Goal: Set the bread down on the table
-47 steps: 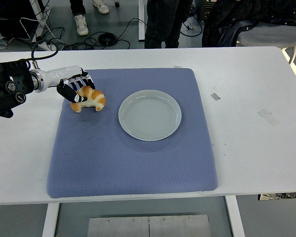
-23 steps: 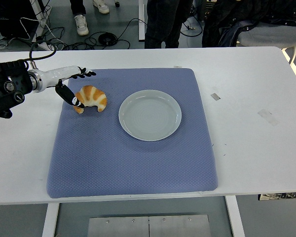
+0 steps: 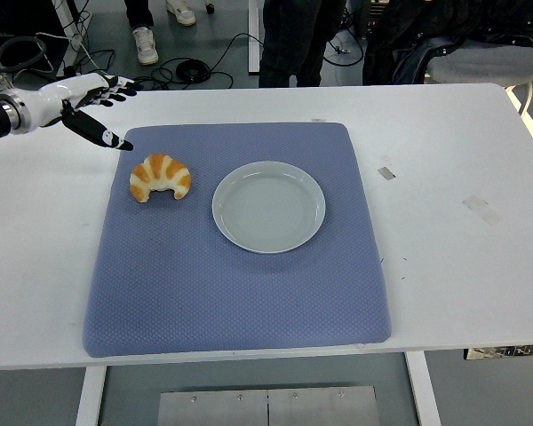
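Head view shows my left robot hand [image 3: 93,111] up near the far left corner of the desk [image 3: 444,248], with its fingers spread wide and nothing in it. My right arm does not show at all. The bread [image 3: 160,177] lies on the blue mat [image 3: 240,293], close to the mat's far left corner, a little way from my fingers and not touching them. It sits just beside the plate [image 3: 268,207], on the plate's left, with a small gap between them. I think the bread is set down now, so the job looks nearly done. To do this step well, I should lift my hand up and away toward the left edge, slow and smooth, so that no finger bumps the bread or drags the mat. I should keep my fingers loose and not swing low over the bread. The bread is curved like a moon, golden brown with pale stripes, and looks soft and puffy, so a bump could roll it. The mat is cloth with tiny bumps all over, and I think it would grip the bread a bit. The plate is round, smooth and pale grey, with nothing on it. The desk is white, flat and hard.
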